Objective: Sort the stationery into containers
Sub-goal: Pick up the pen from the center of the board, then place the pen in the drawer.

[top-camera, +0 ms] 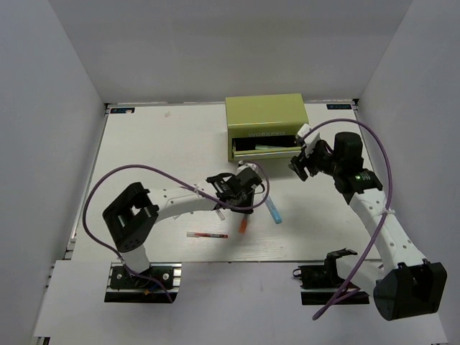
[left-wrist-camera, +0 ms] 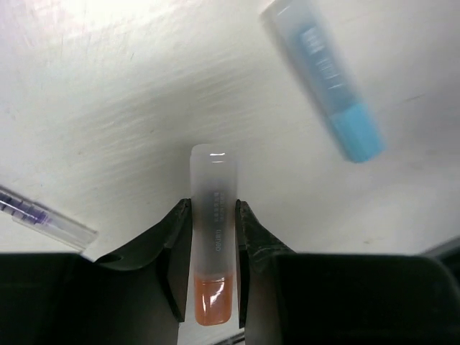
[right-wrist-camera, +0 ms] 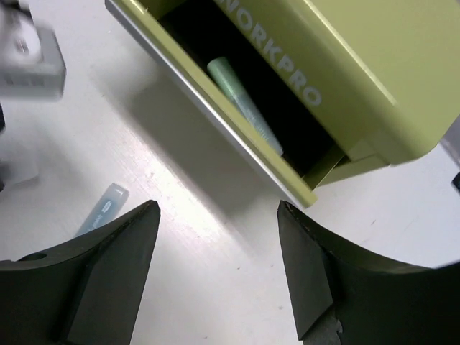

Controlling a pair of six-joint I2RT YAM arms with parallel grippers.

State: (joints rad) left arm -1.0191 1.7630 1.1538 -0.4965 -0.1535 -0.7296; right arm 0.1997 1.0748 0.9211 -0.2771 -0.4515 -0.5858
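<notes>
Clenched on the orange marker (top-camera: 244,224), my left hand (top-camera: 241,205) sits low over the middle of the table (top-camera: 144,144), nearer than the olive cabinet (top-camera: 266,115). One drawer (top-camera: 251,154) stands pulled out with the mint green marker (top-camera: 272,146) inside. My right hand (top-camera: 300,165) hangs released and empty at the right end of the drawer's front. The blue marker (top-camera: 274,211) lies just right of my catch; the red-white pen (top-camera: 207,235) lies nearer, to the left. I judge the step to be lift and carry: rise straight up so I don't sweep the blue one, and let the right hand give way from the drawer mouth.

From the left wrist, both fingers (left-wrist-camera: 178,237) press the orange marker (left-wrist-camera: 213,187). It is a short, thick stick with a frosted sleeve bearing small print, and orange shows at the end toward my palm. I grip the frosted part, which may be a cap, so I would carry it level and gently. A thin pen (left-wrist-camera: 43,219) lies off to the left.

From the right wrist, my right hand (right-wrist-camera: 215,215) gapes over bare table before the drawer (right-wrist-camera: 215,100), which has room beside the mint green marker (right-wrist-camera: 241,100).
</notes>
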